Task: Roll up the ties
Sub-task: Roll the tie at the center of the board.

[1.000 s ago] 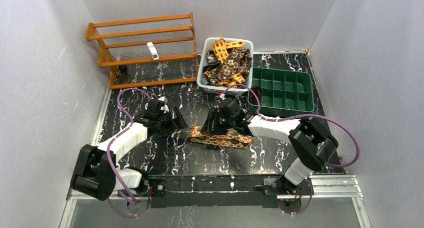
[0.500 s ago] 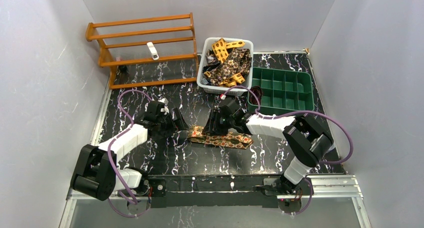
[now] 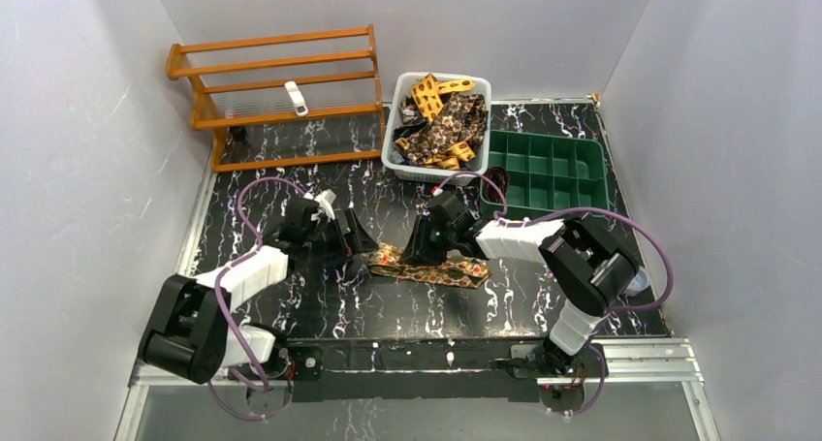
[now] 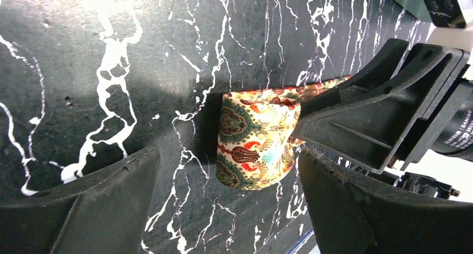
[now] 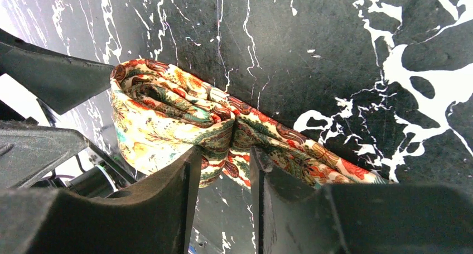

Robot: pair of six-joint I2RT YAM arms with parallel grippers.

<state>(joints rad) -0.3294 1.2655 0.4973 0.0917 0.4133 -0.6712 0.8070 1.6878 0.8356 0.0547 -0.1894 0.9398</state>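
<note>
Left end effector (image 3: 365, 245) nearer tie (image 3: 431, 271), basket (image 3: 391, 160) holding ties (image 3: 441, 121)

- The left arm (image 3: 242, 271) stretches from its base up and toward the middle of the desk, forearm low.
- The left pincer (image 4: 228, 153) sits down near the desk surface with its jaws spread wide, gripping nothing.
- The right arm (image 3: 514, 237) folds at the elbow on the right side, and its forearm runs leftward to the centre.
- The right pincer (image 5: 223, 153) points down, jaws drawn close, with the tie (image 5: 167, 114) not yet pinched in the narrow gap.
- The two pincers face each other, near but apart (left tips just beside the right's).
</note>
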